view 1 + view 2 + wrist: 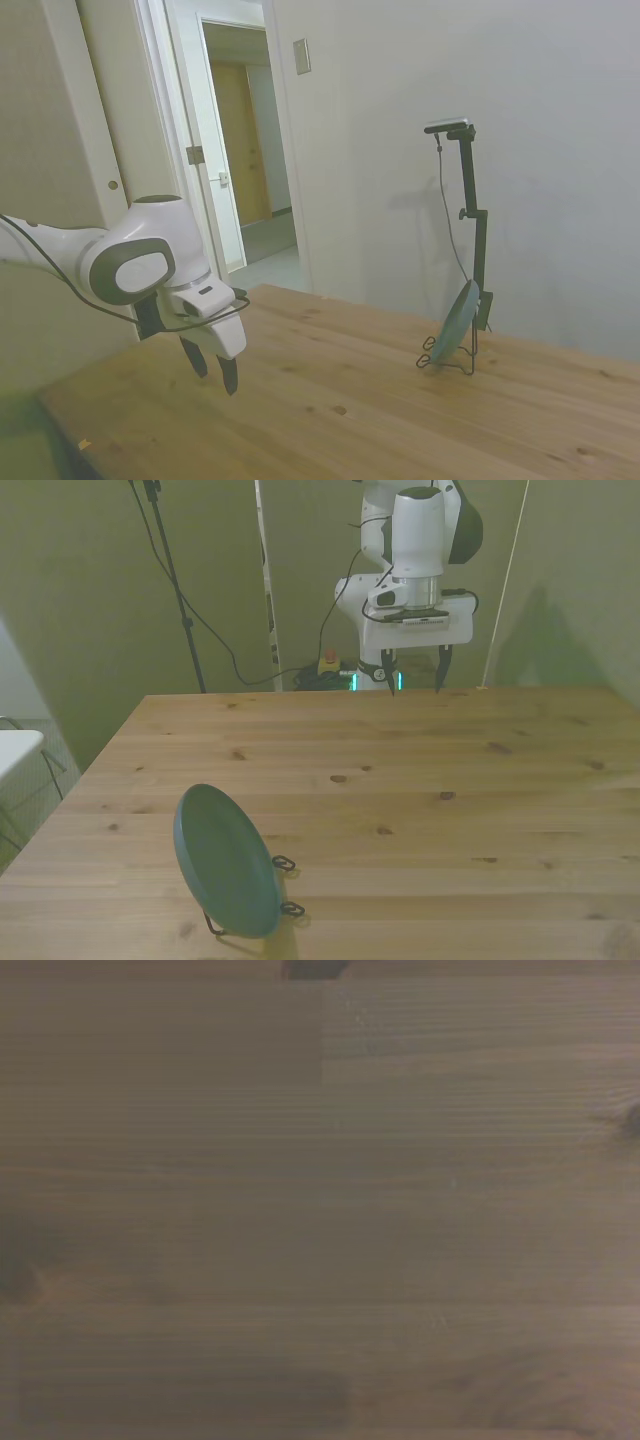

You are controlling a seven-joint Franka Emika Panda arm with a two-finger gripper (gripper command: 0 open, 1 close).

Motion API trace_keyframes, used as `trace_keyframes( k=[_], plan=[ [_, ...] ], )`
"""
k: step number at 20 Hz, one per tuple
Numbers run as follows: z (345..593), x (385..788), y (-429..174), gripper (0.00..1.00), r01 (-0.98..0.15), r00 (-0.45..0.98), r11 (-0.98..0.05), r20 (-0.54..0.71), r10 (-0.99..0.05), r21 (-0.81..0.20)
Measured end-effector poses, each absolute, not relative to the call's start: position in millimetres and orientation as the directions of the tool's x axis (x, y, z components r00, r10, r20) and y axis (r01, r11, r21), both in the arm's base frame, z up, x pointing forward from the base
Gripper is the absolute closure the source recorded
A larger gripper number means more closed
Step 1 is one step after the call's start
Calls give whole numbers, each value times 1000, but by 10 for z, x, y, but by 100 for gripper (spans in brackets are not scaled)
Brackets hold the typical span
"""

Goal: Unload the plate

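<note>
Nothing unloaded yet: the plate point(226, 862) stands on edge, leaning back in the black wire rack point(285, 888), near the counter's point(420, 780) camera-side edge at the front view's left. In the side view the same plate point(456, 322) shows nearly edge-on at the far end of the wood, propped at a tilt with the rack's feet point(432, 358) poking out beneath it.

The end effector point(413, 676) hangs well apart from all that, above the counter's far edge by the robot's base. Its two dark fingers point straight down with a clear gap between them, spread wide, and nothing sits between them. The side view agrees: end effector point(213, 366) just above the wood, touching nothing, holding nothing. The wrist view gives only blurred bare counter point(320, 1210), no plate in sight.

So this reads as the very start, the reach still to come. The next move calls for a long traverse across the counter toward the rack, then a turn of the wrist, since the plate stands tilted and fingers pointing straight down will not line up with its faces. The likely grip is on the upper rim, one finger on each face, then a lift up and out along the plate's lean so the rack does not drag along. The rack looks light, so a skewed pull could tip or slide it.
</note>
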State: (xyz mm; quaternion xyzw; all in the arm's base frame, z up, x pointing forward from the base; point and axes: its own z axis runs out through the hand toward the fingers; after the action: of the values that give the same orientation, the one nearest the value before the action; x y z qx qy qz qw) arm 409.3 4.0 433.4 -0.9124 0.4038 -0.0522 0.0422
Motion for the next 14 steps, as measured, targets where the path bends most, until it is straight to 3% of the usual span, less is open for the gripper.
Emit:
trace_keyframes(
  k=[3, 9, 14],
  plan=[
    [4350, 4102, 7, 0, -736, 664, -668, 74, -744, -110],
    [4902, 4343, -598, 0, -822, 537, -552, 134, -833, -138],
    [5125, 4813, -1222, 0, -883, 422, -442, 146, -895, -157]
  ],
)
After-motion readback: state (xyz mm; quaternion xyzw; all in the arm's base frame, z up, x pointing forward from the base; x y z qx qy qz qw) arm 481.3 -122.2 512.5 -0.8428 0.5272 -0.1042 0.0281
